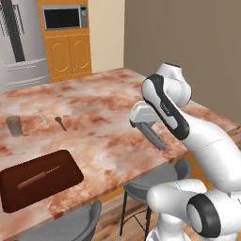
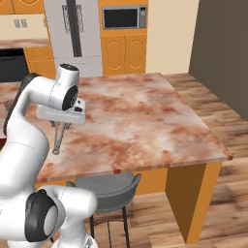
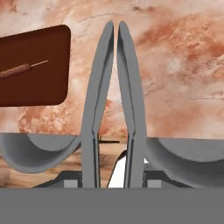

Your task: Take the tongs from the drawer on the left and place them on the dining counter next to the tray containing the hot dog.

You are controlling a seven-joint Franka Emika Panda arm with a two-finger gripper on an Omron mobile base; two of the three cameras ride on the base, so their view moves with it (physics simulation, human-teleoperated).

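The gripper (image 3: 112,177), partly closed, grips the tongs (image 3: 111,87) above the surface (image 1: 108,108), right of the tray (image 1: 37,181).

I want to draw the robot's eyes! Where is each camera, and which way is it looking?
Left base view: behind the arm, left side, facing the dining counter with the tray and hot dog; arm rises lower right.
Right base view: behind, right side, facing the same counter; arm lower left.
Hand view: on the hand, looking along the gripper and its tongs.
All three show the tongs and counter.
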